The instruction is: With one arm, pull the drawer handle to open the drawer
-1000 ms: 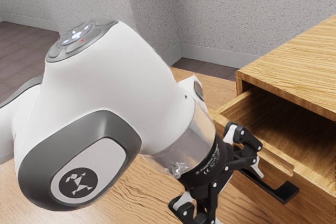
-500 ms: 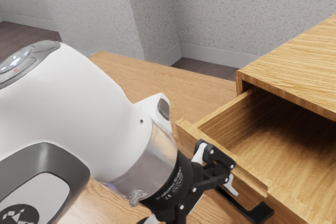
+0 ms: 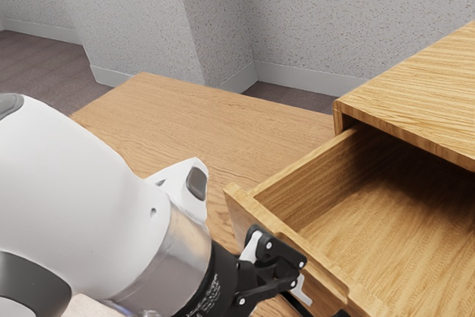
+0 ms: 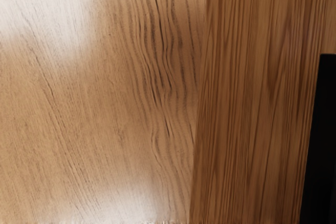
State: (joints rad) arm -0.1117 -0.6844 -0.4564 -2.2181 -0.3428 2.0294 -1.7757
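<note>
A cabinet point(image 3: 415, 102) sits on a table point(image 3: 185, 124), at the exterior view's right. Its drawer point(image 3: 356, 213) juts out toward the lower left, inside showing. The arm point(image 3: 67, 213) is at lower left, with the gripper point(image 3: 286, 280) against the drawer's front. In the wrist view, that front point(image 4: 252, 103) lies between the table and the handle point(image 4: 321, 145).

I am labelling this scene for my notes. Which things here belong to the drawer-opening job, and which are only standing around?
Belong to the job: drawer, black handle, claw.
Only around: table, cabinet, wall, floor.
</note>
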